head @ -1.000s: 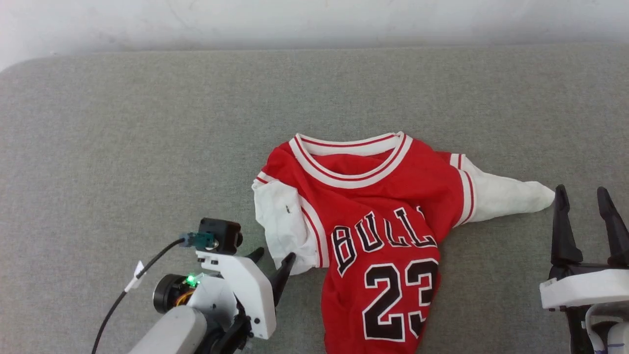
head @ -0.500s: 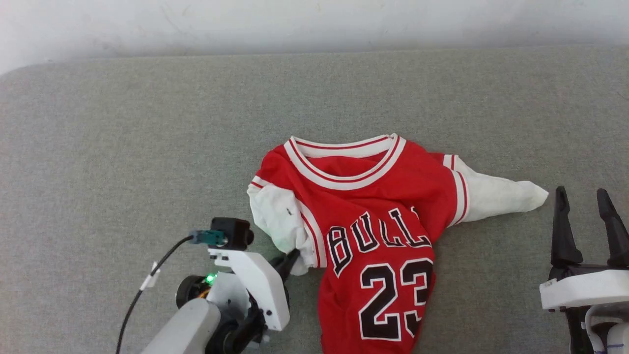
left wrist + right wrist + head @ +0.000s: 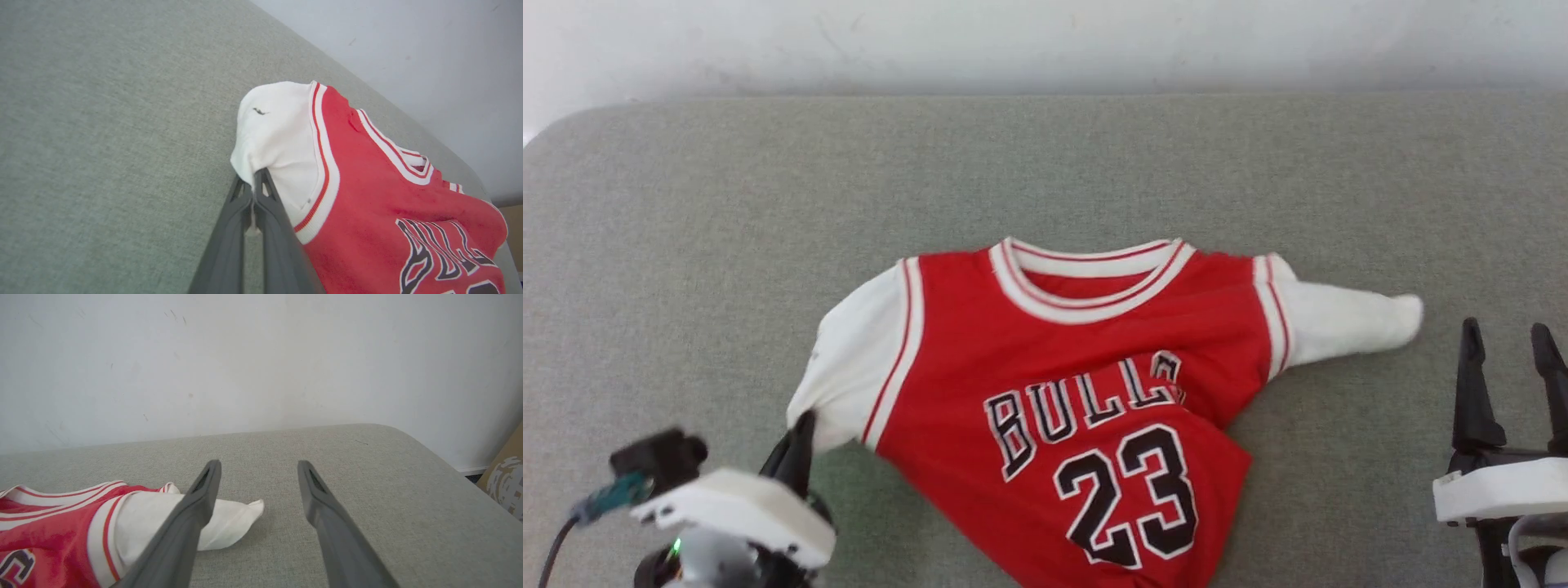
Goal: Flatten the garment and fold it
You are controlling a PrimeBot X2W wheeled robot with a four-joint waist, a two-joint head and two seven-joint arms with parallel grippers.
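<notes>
Grey-green woven fabric surface [image 3: 1045, 163], rounded corners, against scuffed white wall [image 3: 1045, 41]. On it, red jersey garment [image 3: 1094, 351]; left fingers [image 3: 267, 200] pinch its white sleeve [image 3: 278, 134]; right fingers [image 3: 1474, 384] spread wide.

Left gripper [image 3: 800, 420] jaws clamp the garment [image 3: 1086, 359]; right gripper [image 3: 1505, 328] jaws parted, pointing up

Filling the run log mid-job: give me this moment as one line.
left pincer: shut on garment sleeve edge | right pincer: open, apart from other sleeve | garment: print up, hem rumpled

Grey fabric surface [image 3: 727, 212] with rounded corners, red jersey [image 3: 1086, 376] lying on it
</notes>
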